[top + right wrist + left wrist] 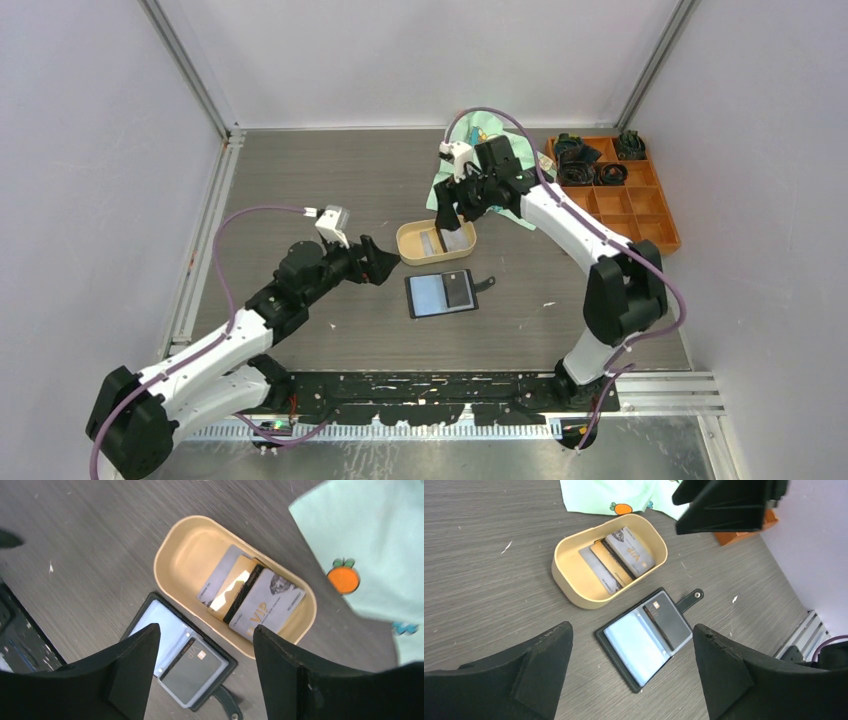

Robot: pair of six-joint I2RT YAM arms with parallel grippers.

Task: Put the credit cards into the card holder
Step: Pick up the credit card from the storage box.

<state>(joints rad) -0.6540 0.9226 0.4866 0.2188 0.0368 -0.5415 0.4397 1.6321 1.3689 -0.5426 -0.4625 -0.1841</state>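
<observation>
Black card holder [441, 293] open at centre, one card pocketed; left gripper [388, 263] and right gripper [457, 216] gape empty; next, probably pinch one of the credit cards [255, 602] from tan tray [164, 555].

The dark grey wood-grain table [330, 180] carries four things. A tan oval tray [403, 243] sits near its middle. Just in front of the tray, toward the arm bases and separated from it by a narrow strip of bare table, the black card holder [441, 293] lies open and flat, its snap tab pointing right. Behind the tray and to the right, a pale green cloth [482, 127] is spread. Well right of the tray stands an orange compartment box [650, 232].
</observation>
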